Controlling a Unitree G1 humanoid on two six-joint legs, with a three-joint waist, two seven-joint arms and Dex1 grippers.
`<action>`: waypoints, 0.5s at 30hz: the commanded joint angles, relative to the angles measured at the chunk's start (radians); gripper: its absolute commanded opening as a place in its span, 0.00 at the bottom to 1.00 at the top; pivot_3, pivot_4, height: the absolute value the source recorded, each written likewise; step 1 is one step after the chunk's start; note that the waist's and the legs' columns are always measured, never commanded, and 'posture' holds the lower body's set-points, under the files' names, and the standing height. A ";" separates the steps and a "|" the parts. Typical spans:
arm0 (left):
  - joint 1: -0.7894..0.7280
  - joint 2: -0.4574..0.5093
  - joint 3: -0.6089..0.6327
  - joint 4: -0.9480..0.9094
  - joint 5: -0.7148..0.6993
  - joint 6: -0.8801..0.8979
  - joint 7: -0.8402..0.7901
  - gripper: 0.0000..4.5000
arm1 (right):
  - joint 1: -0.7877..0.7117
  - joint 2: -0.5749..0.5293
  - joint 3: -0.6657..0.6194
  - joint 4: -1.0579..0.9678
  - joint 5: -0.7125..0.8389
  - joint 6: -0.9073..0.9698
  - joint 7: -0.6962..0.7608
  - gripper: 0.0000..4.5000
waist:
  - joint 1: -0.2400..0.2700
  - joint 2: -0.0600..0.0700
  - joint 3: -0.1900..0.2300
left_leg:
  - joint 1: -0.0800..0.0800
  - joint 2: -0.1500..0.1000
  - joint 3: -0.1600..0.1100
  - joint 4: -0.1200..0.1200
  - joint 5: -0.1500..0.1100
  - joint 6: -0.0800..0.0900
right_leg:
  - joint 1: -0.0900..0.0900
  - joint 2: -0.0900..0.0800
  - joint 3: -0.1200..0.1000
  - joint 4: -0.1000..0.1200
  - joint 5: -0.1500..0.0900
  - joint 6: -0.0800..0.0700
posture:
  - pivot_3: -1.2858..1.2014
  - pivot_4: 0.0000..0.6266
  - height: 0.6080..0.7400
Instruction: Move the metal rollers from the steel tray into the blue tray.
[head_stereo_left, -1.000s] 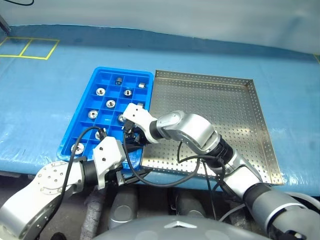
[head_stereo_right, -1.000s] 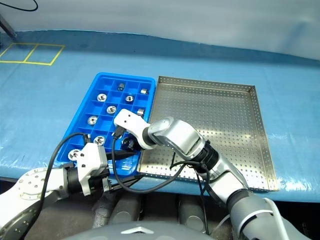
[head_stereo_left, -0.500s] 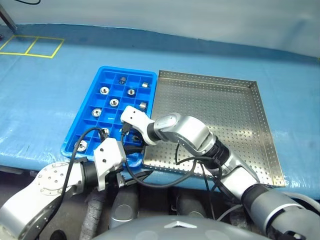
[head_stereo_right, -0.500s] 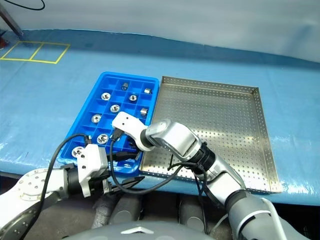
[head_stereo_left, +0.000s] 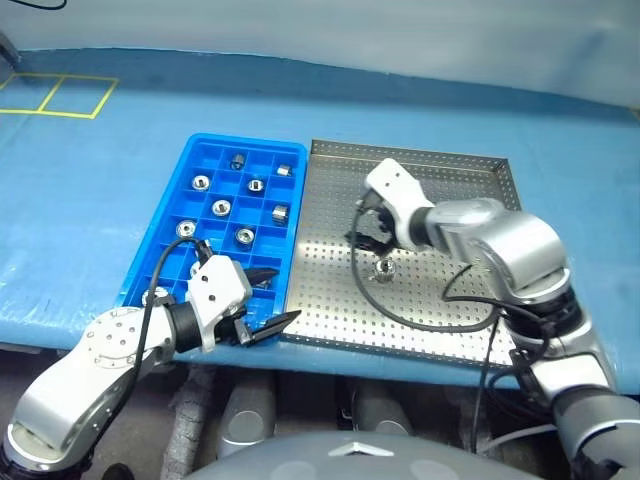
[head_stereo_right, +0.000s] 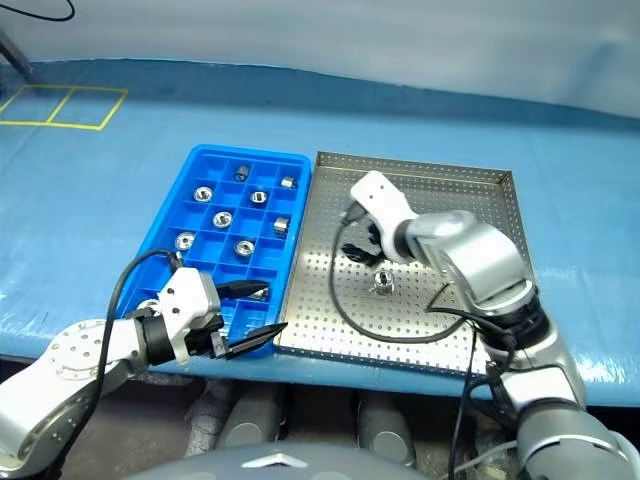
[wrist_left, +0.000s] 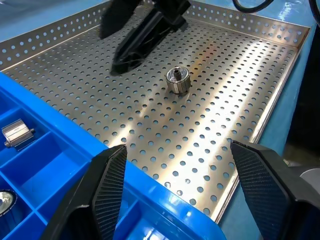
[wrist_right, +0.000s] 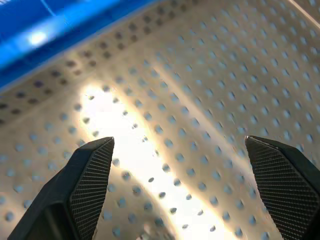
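while hovering over the large shallow perforated steel tray (head_stereo_left: 470, 290), right gripper (head_stereo_left: 368, 232) spread wide and grasping nothing, its black fingers pointing down at the holed floor. one small shiny silver hollow metal roller (head_stereo_left: 383, 269) upright on that floor, just beside and on the near side of those fingers, apart from them. seen from the left wrist as a lone roller in the middle of the tray with the dark fingers just beyond it. left gripper (head_stereo_right: 250, 315) parted and empty at the near right corner of the bright blue plastic compartment tray (head_stereo_left: 197, 157), one finger over the last compartment, the other over the rim beside the steel tray's near corner. further metal rollers (head_stereo_left: 246, 236) seated singly in the blue compartments. both trays side by side, touching, on the blue-covered table (head_stereo_left: 90, 200).
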 joint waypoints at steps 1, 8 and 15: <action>-0.006 -0.009 -0.006 0.000 0.013 -0.043 -0.016 0.81 | 0.072 0.012 -0.070 -0.060 0.025 0.070 -0.018 0.99 | -0.012 0.000 0.000 | 0.000 0.000 0.000 0.000 0.000 0.000 | 0.000 0.000 0.000 0.000 0.000 0.000 | 0.56 0.24 1.00; 0.036 0.008 0.019 -0.009 0.005 -0.084 -0.080 0.81 | 0.194 0.099 -0.141 -0.123 0.044 0.141 -0.063 0.99 | -0.046 0.000 0.000 | 0.001 0.001 0.001 0.002 -0.002 0.002 | 0.001 0.001 0.001 0.000 -0.002 0.003 | 0.55 0.24 1.00; 0.076 0.020 0.058 -0.008 0.000 -0.121 -0.133 0.81 | 0.205 0.133 -0.160 -0.149 0.059 0.160 -0.087 0.99 | -0.059 0.000 0.000 | 0.002 0.000 0.003 0.004 -0.002 0.002 | 0.001 0.000 0.002 0.000 -0.002 0.006 | 0.54 0.24 1.00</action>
